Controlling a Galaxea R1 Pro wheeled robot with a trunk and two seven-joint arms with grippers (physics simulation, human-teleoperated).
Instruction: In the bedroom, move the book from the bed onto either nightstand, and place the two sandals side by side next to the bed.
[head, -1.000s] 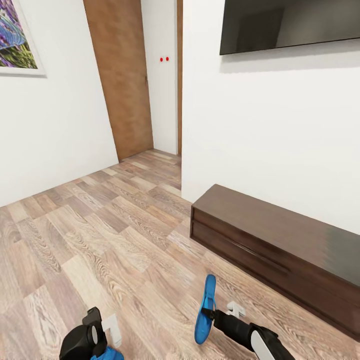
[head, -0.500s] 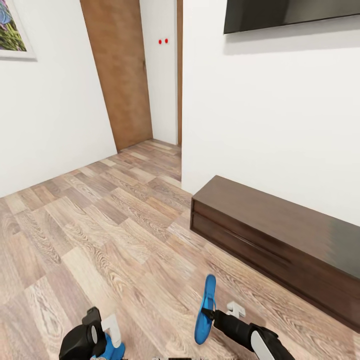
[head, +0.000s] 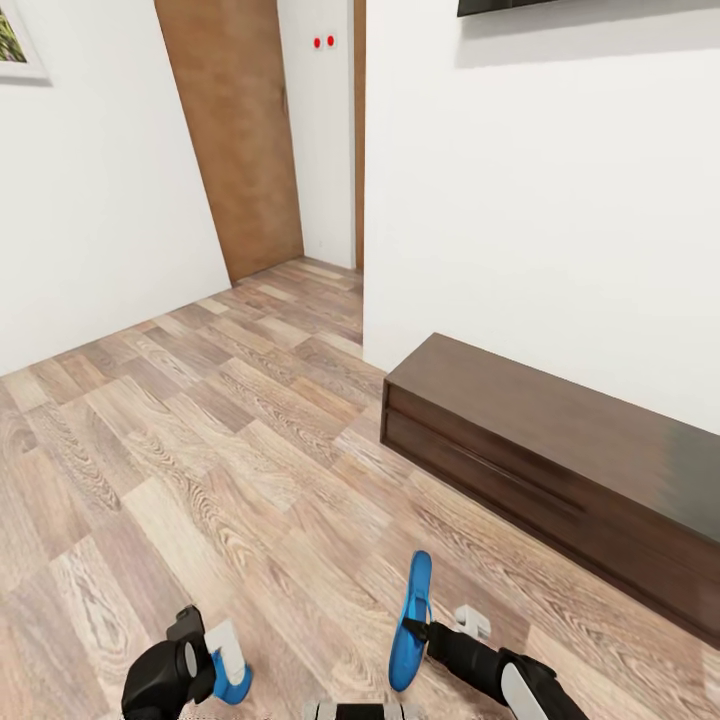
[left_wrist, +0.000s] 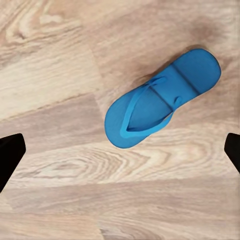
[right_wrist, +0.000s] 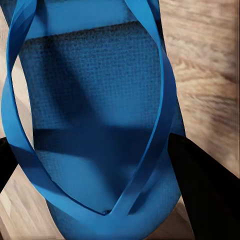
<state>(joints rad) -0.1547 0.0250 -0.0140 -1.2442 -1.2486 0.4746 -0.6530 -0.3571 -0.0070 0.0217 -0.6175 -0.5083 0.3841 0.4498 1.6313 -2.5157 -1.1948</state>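
Note:
My right gripper (head: 425, 628) is shut on the strap of one bright blue sandal (head: 410, 620), which hangs on edge above the wood floor; up close its sole and straps (right_wrist: 100, 125) sit between the dark fingers (right_wrist: 200, 190). The other sandal (left_wrist: 160, 100) lies flat on the floor, sole down, below my left gripper (head: 215, 650), whose fingers (left_wrist: 10, 152) stand wide apart and clear of it. A bit of this sandal (head: 234, 686) peeks out beside the left gripper. The bed, the book and the nightstand are out of view.
A long low dark brown cabinet (head: 560, 470) runs along the white wall at the right, close to my right arm. A brown door (head: 235, 130) stands at the back. Wood-plank floor (head: 170, 440) stretches ahead and to the left.
The room has slid up in the picture, so the camera has moved. The right gripper keeps hold of its sandal. A little more of the floor sandal shows beside the left gripper.

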